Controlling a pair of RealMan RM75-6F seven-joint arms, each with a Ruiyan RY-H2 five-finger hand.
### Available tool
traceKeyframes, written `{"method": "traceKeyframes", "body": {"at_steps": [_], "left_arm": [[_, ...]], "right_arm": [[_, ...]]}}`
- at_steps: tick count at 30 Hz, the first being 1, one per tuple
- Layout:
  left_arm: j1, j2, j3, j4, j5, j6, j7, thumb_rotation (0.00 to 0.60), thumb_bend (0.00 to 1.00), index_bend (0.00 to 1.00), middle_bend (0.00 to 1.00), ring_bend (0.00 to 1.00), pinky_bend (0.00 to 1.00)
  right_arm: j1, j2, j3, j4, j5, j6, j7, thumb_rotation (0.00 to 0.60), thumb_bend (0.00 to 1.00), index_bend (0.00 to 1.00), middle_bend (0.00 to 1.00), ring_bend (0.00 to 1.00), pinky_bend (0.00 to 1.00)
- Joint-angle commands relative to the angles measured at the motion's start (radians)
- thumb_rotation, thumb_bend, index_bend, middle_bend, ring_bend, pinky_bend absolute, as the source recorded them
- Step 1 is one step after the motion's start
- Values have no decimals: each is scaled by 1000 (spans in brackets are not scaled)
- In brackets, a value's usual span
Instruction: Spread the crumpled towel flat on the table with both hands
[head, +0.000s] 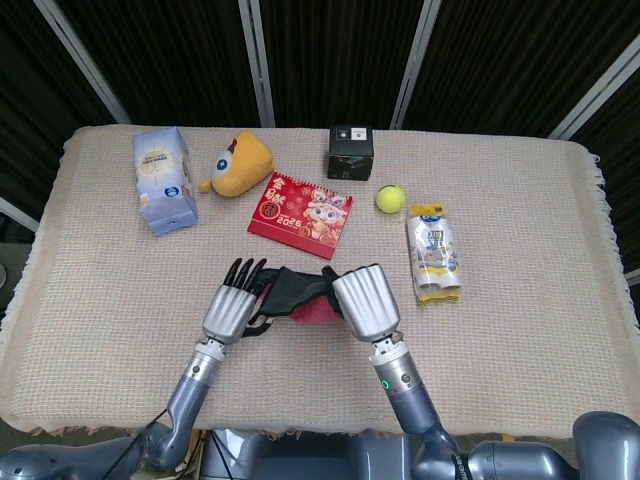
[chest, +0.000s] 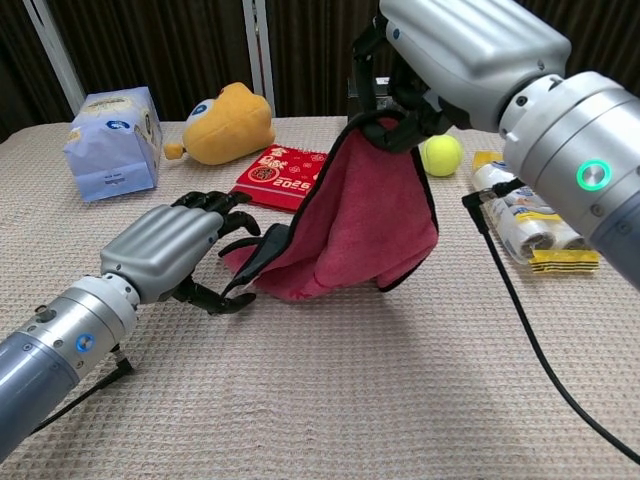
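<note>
Up high, the right hand (chest: 440, 70) grips the red towel (chest: 350, 220) by one corner, its lower folds resting on the table (chest: 330, 400). Left hand (chest: 175, 250), fingers curled, touches the towel's dark-edged lower corner, though whether it grips is unclear; bare cloth lies toward the near edge.

Table (head: 520, 330): tissue pack (head: 164, 180); plush (head: 240, 163); calendar (head: 300, 214); ball (head: 390, 198)

Tissue pack (head: 164, 180), plush toy (head: 240, 163), calendar (head: 300, 213), black box (head: 350, 152), tennis ball (head: 390, 198), pack of white rolls.

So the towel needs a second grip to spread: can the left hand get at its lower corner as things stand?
Probably yes. The left hand sits right beside the towel, nothing between them, while the right hand holds the top up.
</note>
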Motion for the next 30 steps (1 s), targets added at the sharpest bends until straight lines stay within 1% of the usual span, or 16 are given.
{"method": "traceKeyframes", "body": {"at_steps": [1,5,8,12,17,24,30], "left_arm": [[-7,-18,-5,25,-2,8,-2,600,231,260,29,0,0],[-11,-31,-7,49,0,16,-21,600,305,312,41,0,0],[-13,-38,-10,60,5,27,-46,600,358,376,60,0,0],[-17,-45,-8,77,15,40,-67,600,379,469,84,0,0],[-19,-51,-10,81,10,39,-81,600,390,548,91,0,0],[-20,-48,-9,83,9,41,-87,600,415,609,103,0,0],[-20,-27,-9,67,18,57,-89,600,442,624,110,0,0]], "right_arm": [[-1,4,-1,-1,-1,1,4,600,649,763,999,1000,1000],[-1,8,-1,-4,-1,2,7,600,648,763,999,1000,1000],[-3,11,-3,-2,2,3,11,600,649,763,999,1000,1000],[-6,13,-5,4,6,4,16,600,649,763,999,1000,1000],[-8,16,-7,9,9,5,18,600,649,763,999,1000,1000],[-10,21,-8,9,12,7,21,600,650,763,999,1000,1000],[-19,30,-25,17,11,6,36,600,649,763,999,1000,1000]]}}
